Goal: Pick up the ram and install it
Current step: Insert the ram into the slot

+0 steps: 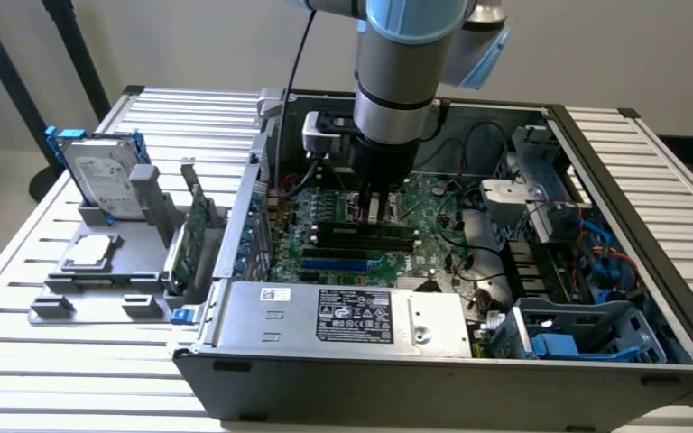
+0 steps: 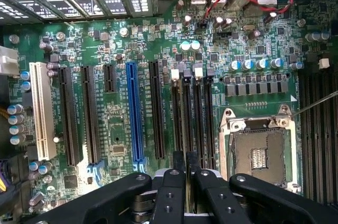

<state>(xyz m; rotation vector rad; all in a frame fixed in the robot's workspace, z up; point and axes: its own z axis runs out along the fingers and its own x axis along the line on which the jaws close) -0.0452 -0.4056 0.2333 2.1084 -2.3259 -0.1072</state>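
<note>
Slatted aluminium table (image 1: 69,361) carries an open desktop computer case (image 1: 443,370) lying on its side, with the arm reaching down into it from above.

Nearest in the exterior view is the case's long side wall, then the power supply (image 1: 346,316) with its label. Behind that lies the green motherboard (image 2: 116,123), and over its memory slots (image 2: 193,113) stands the gripper (image 2: 185,174). In the wrist view its two black fingers (image 2: 170,192) are drawn close together with a thin dark edge between them. This looks to be the ram (image 2: 185,163), held upright and end-on to the camera, though so little of it shows that I take it as likely and not certain. It lines up with the group of black slots beside the bare CPU socket (image 2: 259,155), just over them or perhaps already touching one; the pictures do not settle which.

So the pick-up appears done, and the stick has been carried to the slots. Seating it is what remains: nothing shows it pressed home or the slot's end latches closed on it.

Farther off, on the exterior view's left, a grey parts stand (image 1: 106,271) holds a hard drive in a blue frame (image 1: 100,171) and a green expansion card (image 1: 196,230).
</note>
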